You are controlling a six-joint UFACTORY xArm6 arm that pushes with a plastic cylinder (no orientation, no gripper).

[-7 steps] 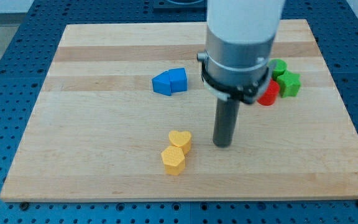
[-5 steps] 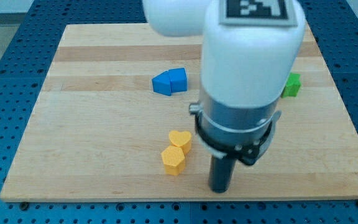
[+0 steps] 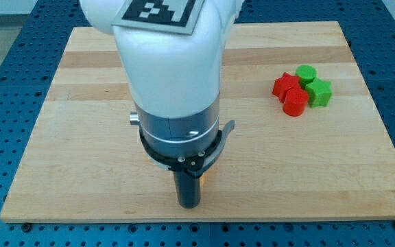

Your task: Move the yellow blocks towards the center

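Most of the middle of the wooden board (image 3: 362,165) is covered by the arm's white and grey body (image 3: 173,89), which carries a black-and-white marker at the view's top. Below it the dark rod is seen, and my tip (image 3: 188,205) is set on the board near the view's bottom edge, a little left of centre. No jaws are fitted to this arm, so no opening or closing can be told.

Of the yellow blocks, only a thin sliver of yellow (image 3: 201,182) is seen, just beside the rod on the view's right, close above my tip. Its shape cannot be made out, and it cannot be told whether one block or two lie there, or whether the rod touches them. The rest is hidden behind the arm.

At the view's upper right a cluster is in clear sight: a red star-shaped block (image 3: 284,84), a red cylinder (image 3: 295,103), a green cylinder (image 3: 306,73) and a green star-shaped block (image 3: 319,92), packed together, well apart from my tip.
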